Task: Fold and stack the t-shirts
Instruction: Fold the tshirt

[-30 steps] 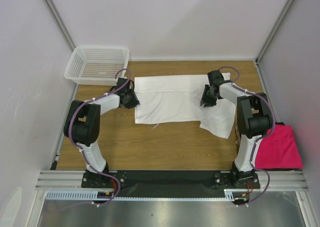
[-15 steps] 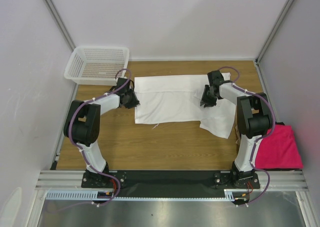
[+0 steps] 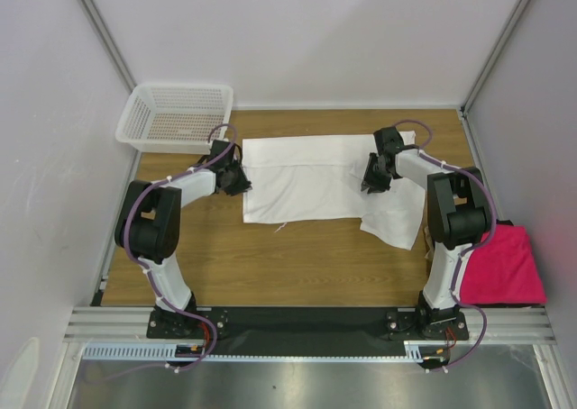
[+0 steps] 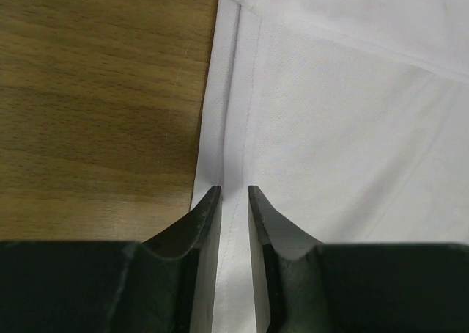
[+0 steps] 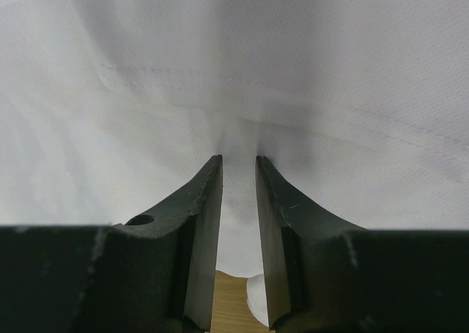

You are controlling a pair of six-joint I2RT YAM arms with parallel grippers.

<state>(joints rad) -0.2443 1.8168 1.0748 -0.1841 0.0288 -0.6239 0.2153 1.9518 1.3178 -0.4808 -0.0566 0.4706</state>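
- Nothing has visibly shifted: both arms stay at the white shirt (image 3: 315, 179), which lies spread and partly folded on the surface (image 3: 297, 265).
- Folding looks early. The pink shirt (image 3: 505, 265) lies well apart at the right, and nothing is stacked.
- Right tool (image 5: 239, 159): narrow, parted over white cloth.
- Left tool (image 4: 234, 192): nearly together astride the white shirt's hem; I cannot tell whether it grips.

We see the left arm (image 3: 155, 224) and right arm (image 3: 453, 213), built of white links and black joints, above the aluminium rail (image 3: 297, 313). Purple cables (image 3: 127, 222) run along both, tied with white clips. The left gripper (image 4: 234, 191) and right gripper (image 5: 238, 158) have dark tapered fingers (image 4: 196, 234).
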